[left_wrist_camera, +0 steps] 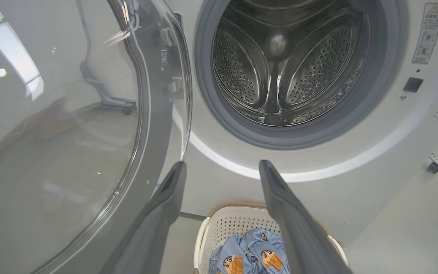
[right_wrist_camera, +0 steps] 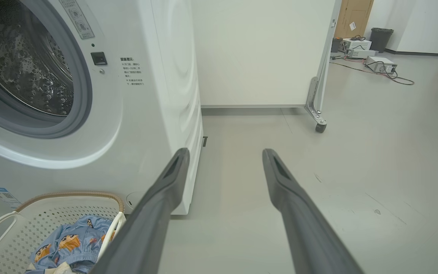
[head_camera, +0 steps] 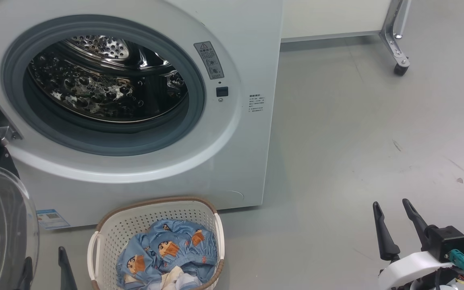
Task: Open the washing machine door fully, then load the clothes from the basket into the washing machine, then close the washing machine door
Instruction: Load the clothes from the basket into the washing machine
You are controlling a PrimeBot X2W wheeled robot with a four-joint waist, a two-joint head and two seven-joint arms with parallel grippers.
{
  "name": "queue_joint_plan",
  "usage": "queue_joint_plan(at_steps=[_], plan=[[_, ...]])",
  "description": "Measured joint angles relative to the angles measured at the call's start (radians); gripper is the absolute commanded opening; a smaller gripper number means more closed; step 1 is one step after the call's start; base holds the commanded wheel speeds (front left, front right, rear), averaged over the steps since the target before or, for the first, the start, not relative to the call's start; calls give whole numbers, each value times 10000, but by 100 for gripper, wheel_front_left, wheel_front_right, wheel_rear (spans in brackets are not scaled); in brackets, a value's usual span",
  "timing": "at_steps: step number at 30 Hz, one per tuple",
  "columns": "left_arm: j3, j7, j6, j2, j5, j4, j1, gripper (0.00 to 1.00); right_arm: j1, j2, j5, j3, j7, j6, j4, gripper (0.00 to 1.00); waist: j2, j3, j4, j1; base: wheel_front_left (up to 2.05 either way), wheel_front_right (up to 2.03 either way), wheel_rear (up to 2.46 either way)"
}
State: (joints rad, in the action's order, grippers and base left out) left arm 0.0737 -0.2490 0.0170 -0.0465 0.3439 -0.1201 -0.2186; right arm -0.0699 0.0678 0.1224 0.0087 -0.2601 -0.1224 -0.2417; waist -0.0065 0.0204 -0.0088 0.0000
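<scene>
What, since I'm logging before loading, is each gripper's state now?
Left gripper: open, holding nothing.
Right gripper: open, holding nothing.

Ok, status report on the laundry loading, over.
Left gripper open, beside the open washing machine door. Right gripper open over the floor. Clothes in the basket, drum empty. Nothing blocking the opening.

Bright, even light leaves only faint shadows. Pale reflections streak the washing machine door (left_wrist_camera: 51, 125), and the drum (head_camera: 95, 92) glints. Wrist views bow at their edges.
</scene>
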Motion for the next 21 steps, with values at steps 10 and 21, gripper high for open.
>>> queue_joint_plan(at_steps=[10,21], plan=[[-159,-2,0,2,2,328,87,100,35,-4,0,167,0,0,105,100,0,336,-193,0,0,0,0],[-746,-2,86,2,-58,98,655,100,469,-52,2,284,0,0,370,100,0,1291,-580,0,0,0,0]])
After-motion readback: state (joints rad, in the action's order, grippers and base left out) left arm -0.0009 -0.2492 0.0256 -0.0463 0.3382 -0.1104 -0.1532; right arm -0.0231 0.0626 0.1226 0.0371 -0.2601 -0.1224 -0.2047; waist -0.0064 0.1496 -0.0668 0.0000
